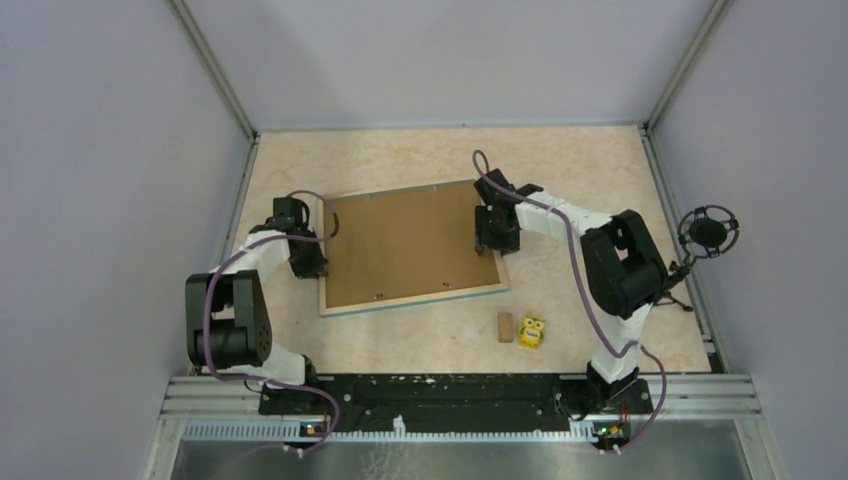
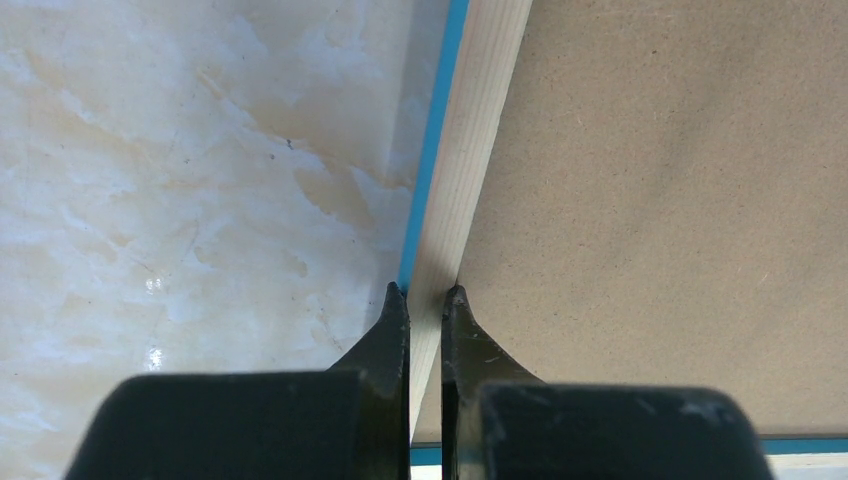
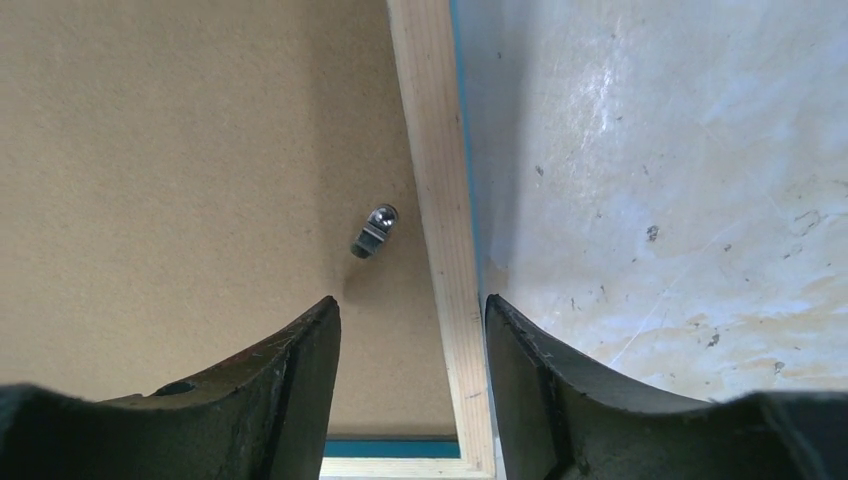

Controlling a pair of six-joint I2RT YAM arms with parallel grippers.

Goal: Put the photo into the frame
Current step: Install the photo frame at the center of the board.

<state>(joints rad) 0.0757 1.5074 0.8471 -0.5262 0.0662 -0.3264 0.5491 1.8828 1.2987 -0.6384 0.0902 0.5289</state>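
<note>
Holding the frame [image 1: 415, 297] steady matters now: it lies back-up on the table [image 1: 560, 160], your left claw [image 2: 427, 292] pinched on its wood side. Your right claw [image 3: 412, 305] is spread apart over the other side; nudge the little clip [image 3: 373, 231] gently. No photo shows.

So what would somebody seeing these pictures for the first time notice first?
Probably the frame lying face down mid-table, its brown backing board showing inside the pale wood rails. The left claw pinches its left rail, while the right claw stands open astride the right rail beside a small metal clip. A yellow toy and a wooden block sit nearer the arms' bases, on the right.
</note>
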